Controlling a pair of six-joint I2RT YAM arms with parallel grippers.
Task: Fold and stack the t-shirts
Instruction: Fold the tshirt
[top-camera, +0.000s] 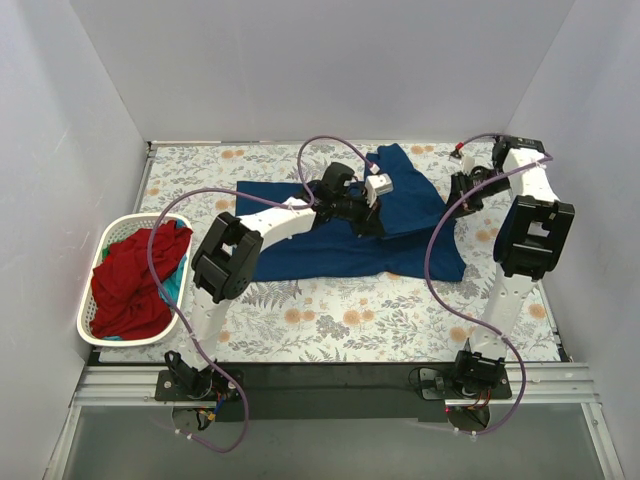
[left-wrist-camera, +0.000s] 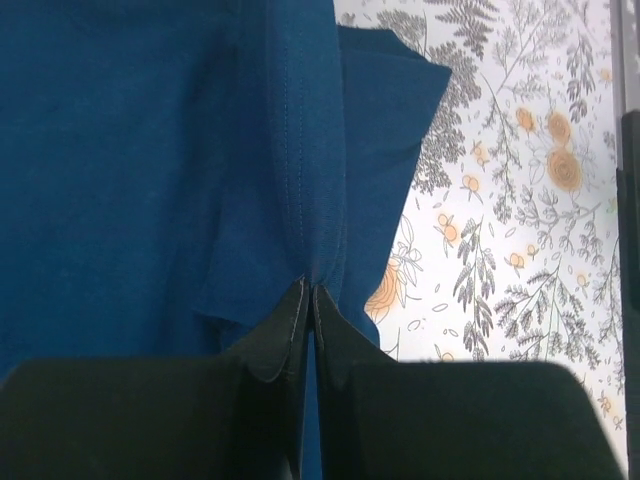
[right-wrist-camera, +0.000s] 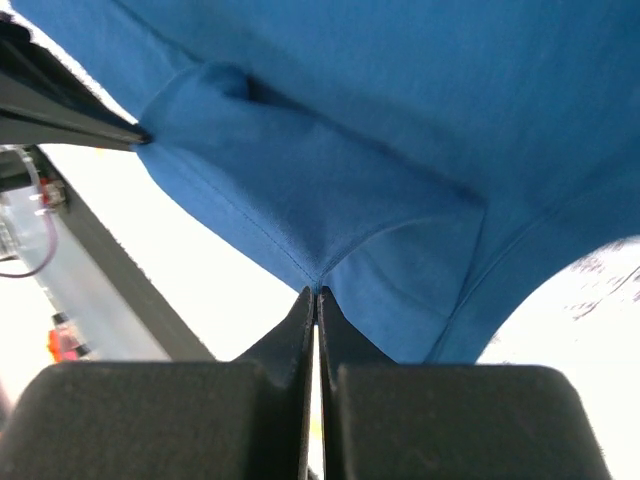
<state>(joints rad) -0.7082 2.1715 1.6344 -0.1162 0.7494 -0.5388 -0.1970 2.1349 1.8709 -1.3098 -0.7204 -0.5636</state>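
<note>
Top external view: a navy t-shirt (top-camera: 330, 250) is spread, partly rumpled, across the middle of the floral-covered table (top-camera: 330, 320), reaching toward the far edge, with one flap drawn toward the right edge. The left gripper (top-camera: 368, 222) holds the cloth up near the middle of the garment; the right gripper (top-camera: 458, 200) is placed at the garment's right border, near the right edge of the table. A white slatted laundry basket (top-camera: 88, 335) is set at the left edge; in it a red t-shirt (top-camera: 130, 280) is heaped, and a teal t-shirt (top-camera: 176, 285) is seen beneath it at the basket's right rim. Left wrist view: the left gripper (left-wrist-camera: 310, 288) is seen with its fingers pressed together, clamped on a raised, stitched fold of the navy t-shirt (left-wrist-camera: 150, 150). The cloth is gathered into a ridge running away from the fingertips; a corner of the garment is laid over the table (left-wrist-camera: 520, 200) to the right, where the floral print is exposed. Right wrist view: the right gripper (right-wrist-camera: 315, 292) is seen with its fingers pressed together, clamped on a hemmed edge of the navy t-shirt (right-wrist-camera: 400, 120). The cloth is lifted off the surface and hangs stretched above the fingertips, with a soft fold bunched at the upper left. The background behind it is overexposed and cannot be read.
</note>
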